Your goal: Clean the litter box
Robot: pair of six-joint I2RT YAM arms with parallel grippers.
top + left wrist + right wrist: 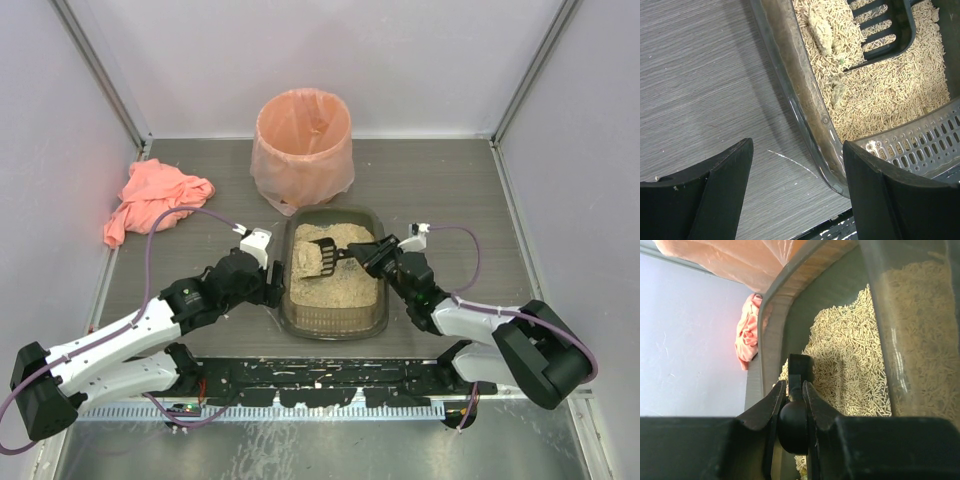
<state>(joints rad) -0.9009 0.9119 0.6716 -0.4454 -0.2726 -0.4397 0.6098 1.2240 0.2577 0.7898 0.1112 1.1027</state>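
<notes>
The litter box (287, 305) is a dark translucent tray of beige pellets in mid-table. A black slotted scoop (317, 258) rests in the pellets at the far left of the tray. My right gripper (368, 250) is shut on the scoop's handle (792, 426), its fingertips (776, 395) pinching the round black end. My left gripper (797, 170) is open and straddles the tray's near-left rim (805, 95), one finger (722, 192) over the table and the other (885, 192) over the tray's grid. Greenish clumps (821, 27) lie in the pellets beside the scoop (887, 27).
A round bin lined with a peach bag (303, 140) stands just behind the tray. A pink cloth (155, 198) lies at the far left of the table. Grey walls close in three sides. A black rail (320, 385) runs along the near edge.
</notes>
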